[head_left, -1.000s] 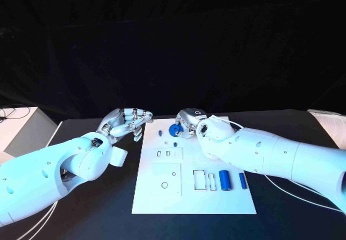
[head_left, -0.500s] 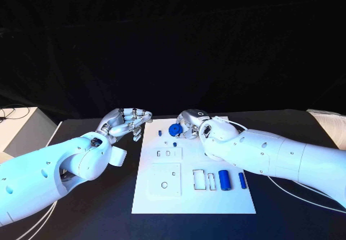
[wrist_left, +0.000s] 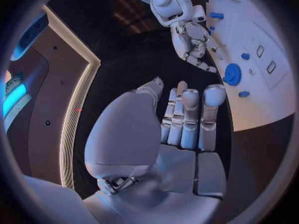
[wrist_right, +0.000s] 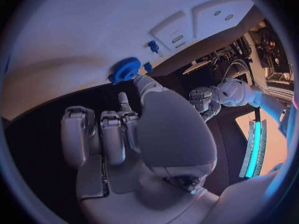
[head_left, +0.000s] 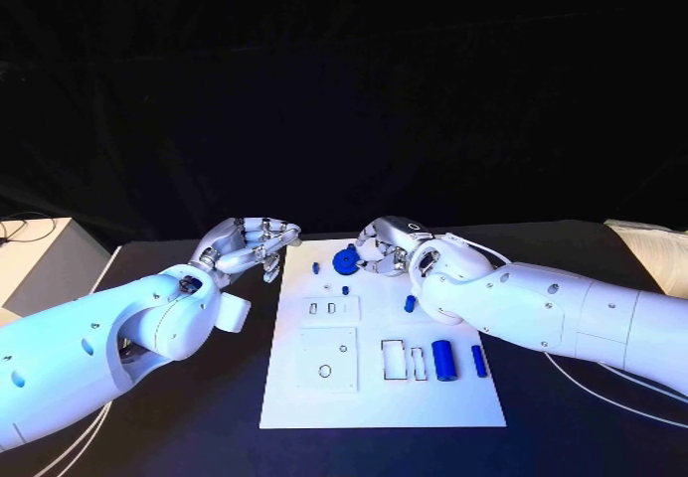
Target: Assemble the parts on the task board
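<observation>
blue gear [head_left: 346, 261] on task board [head_left: 430, 409] (both hands [head_left: 256, 241] [head_left: 390, 241] curled, holding nothing)

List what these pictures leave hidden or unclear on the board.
- Head view: the right hand covers the board's far right corner; contact with the gear is unclear.
- Head view: the small peg is too tiny to identify.
- Right wrist view: the palm hides the fingertips.

Gear [head_left: 346, 260] on board's [head_left: 315, 402] far edge
</observation>
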